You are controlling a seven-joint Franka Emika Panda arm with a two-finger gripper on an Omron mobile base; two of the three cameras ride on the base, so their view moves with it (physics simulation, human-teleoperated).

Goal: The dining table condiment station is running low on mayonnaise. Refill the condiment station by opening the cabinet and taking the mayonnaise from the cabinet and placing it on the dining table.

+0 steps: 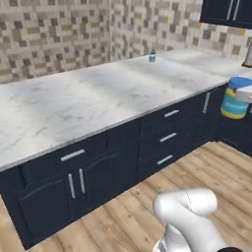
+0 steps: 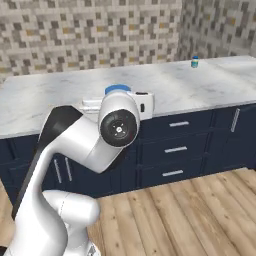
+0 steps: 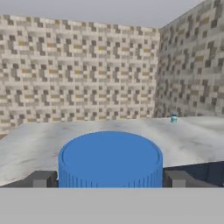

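Mayonnaise in my grasp, off the dining table's front edge

My gripper pinches the mayonnaise between both fingers, in the air before the dining table; a small jar stands near its far edge.

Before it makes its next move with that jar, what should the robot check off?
1. Grip: the mayonnaise sits between the jaws, with a finger pad on each side. Ok.
2. Jar upright: blue lid on top, yellow body below in the left base view. Ok.
3. Jar over the dining table: it seems to hang off the front edge, by the navy drawers. Not ok.
4. Landing spot: the marble just ahead is bare. Ok.
5. Small teal jar: far back by the tiled wall, out of the way. Ok.
6. Jar's base higher than the tabletop: cannot tell.
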